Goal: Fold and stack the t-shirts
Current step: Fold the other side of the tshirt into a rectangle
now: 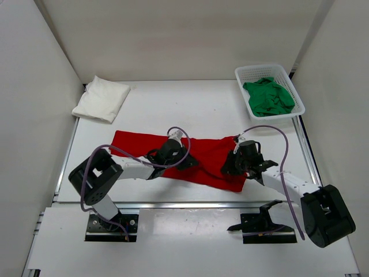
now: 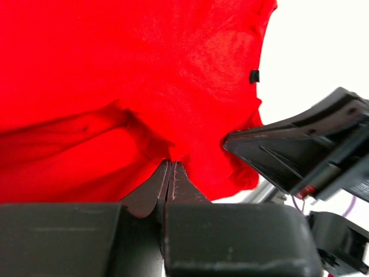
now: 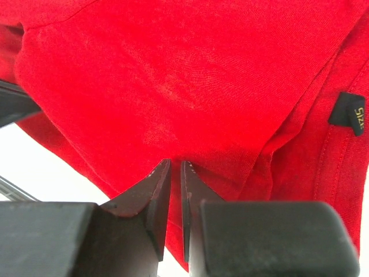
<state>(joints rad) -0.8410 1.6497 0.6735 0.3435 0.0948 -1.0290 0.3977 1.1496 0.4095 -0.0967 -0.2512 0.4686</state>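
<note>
Out front — red t-shirt [image 1: 207,154] pinched in left hand [image 2: 171,166], right hand [image 3: 173,166] part open over it.

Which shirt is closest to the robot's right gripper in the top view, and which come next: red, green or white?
1. The red t-shirt: under the right gripper, spread across the near middle.
2. The green t-shirt: in the basket at the far right corner.
3. The white t-shirt: folded at the far left, farthest.
</note>
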